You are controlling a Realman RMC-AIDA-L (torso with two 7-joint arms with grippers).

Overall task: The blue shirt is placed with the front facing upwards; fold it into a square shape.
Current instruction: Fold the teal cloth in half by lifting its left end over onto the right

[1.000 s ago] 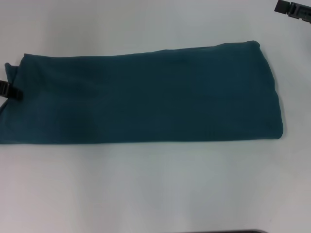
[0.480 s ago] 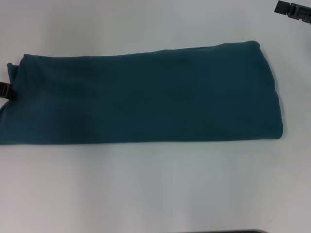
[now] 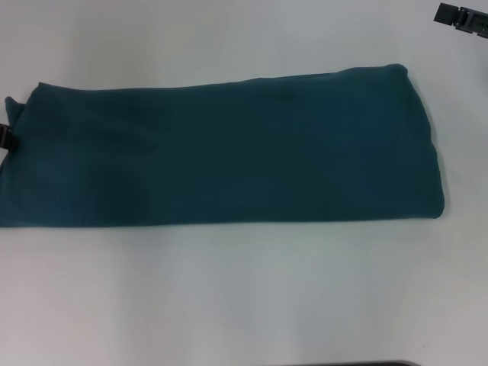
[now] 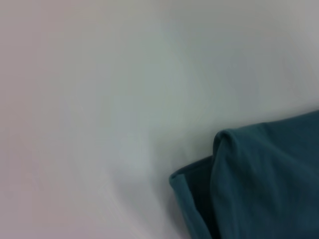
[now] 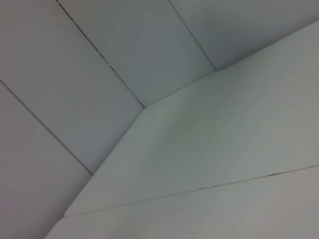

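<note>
The white counter (image 3: 244, 305) carries the blue shirt (image 3: 229, 152), which lies across the middle as a long flat band from the left edge to the right, with only its plain side showing. I judge that the lengthwise folds are done and the band must now be folded across to make a square. The left tool (image 3: 8, 137) shows only at the shirt's left end and the right tool (image 3: 463, 20) is far right, away from the cloth; I cannot tell whether either is released or clenched.
</note>
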